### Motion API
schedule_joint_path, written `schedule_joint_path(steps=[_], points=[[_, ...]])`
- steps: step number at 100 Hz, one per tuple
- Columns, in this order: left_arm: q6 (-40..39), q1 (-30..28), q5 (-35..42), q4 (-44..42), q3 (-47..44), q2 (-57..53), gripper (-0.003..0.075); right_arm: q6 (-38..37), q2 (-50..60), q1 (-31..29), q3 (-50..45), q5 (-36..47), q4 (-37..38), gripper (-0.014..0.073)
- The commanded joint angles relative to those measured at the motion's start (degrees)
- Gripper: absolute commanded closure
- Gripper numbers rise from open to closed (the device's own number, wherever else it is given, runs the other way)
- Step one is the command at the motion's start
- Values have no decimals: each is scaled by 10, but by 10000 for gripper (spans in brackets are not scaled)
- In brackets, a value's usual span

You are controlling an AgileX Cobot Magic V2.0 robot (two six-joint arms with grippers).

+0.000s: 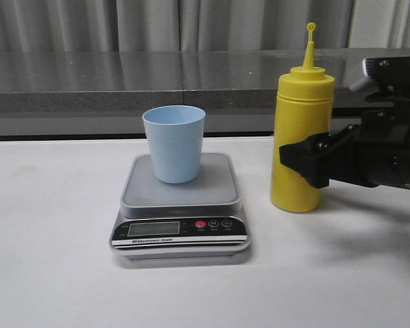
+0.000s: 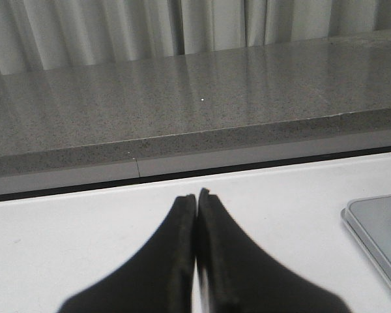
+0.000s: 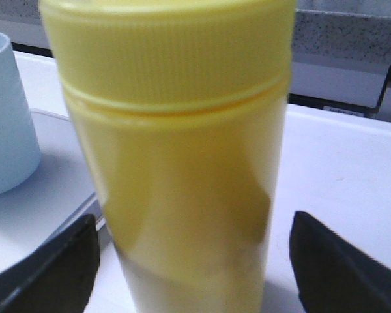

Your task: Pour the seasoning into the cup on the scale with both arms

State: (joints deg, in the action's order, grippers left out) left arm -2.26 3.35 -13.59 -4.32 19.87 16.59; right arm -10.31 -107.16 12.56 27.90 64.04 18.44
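This looks like a lab or robot test room, not a home. A plain white desk [image 1: 55,273] carries only a few props. Behind it runs a speckled grey stone ledge [image 1: 157,82], and pale grey curtains [image 1: 157,24] close off the whole back. A black robot arm [image 1: 376,154] reaches in from the right.

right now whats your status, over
Left claw shut, empty. Right claw open around bottle, not gripping. Cup on scale. Nothing in the way.
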Motion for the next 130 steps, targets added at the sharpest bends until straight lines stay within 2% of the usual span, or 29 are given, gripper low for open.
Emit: schedule_joint_path(steps=[1,36,62,71,130], points=[[-1,0,47,4,15,4,738,4,27,-4,-1,53,-3,-1],[-1,0,47,4,15,4,738,4,72,-4,-60,63,-20,-1],[-1,0,47,4,15,4,738,4,149,-4,-111,43,-59,0],[-1,0,47,4,15,4,738,6,192,-4,-119,2,-75,0],[-1,0,47,4,15,4,738,18,573,-4,-118,-412,-130,1]])
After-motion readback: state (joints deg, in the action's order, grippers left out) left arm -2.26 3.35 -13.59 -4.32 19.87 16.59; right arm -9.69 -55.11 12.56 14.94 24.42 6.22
